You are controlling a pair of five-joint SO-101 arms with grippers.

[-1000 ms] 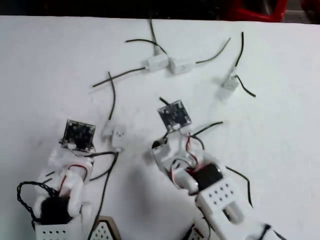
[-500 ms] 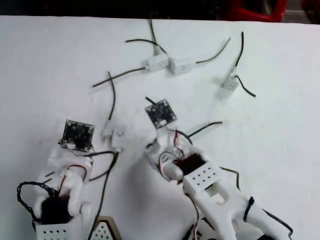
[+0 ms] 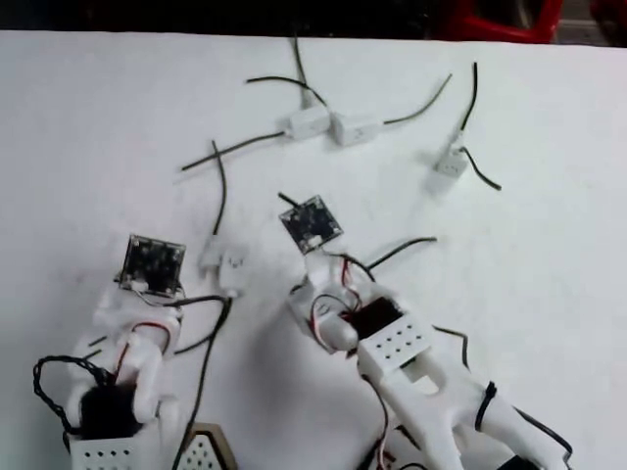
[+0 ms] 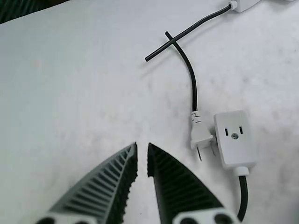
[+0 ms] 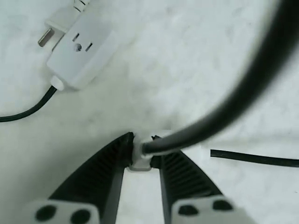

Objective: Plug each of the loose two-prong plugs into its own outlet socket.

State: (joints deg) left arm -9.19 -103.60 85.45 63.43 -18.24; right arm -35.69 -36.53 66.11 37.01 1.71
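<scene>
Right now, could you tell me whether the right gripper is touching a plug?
Touching. The right wrist view shows the right gripper shut on a white plug, with the plug's black cord leading away from it.

Right gripper (image 5: 142, 151) clamped on a white plug (image 5: 139, 164).
Its black cord (image 5: 233, 105) runs out between the fingers; farther off on the counter (image 5: 177, 42) lie an outlet socket (image 5: 84, 49) and a second plug (image 5: 56, 25) beside it.

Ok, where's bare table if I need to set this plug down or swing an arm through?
Bare: the table's far-left stretch, beyond the crossed cords and above the left arm; also the right side below the right-hand connector. Crowded: the middle, around the loose plug and socket between the arms.
</scene>
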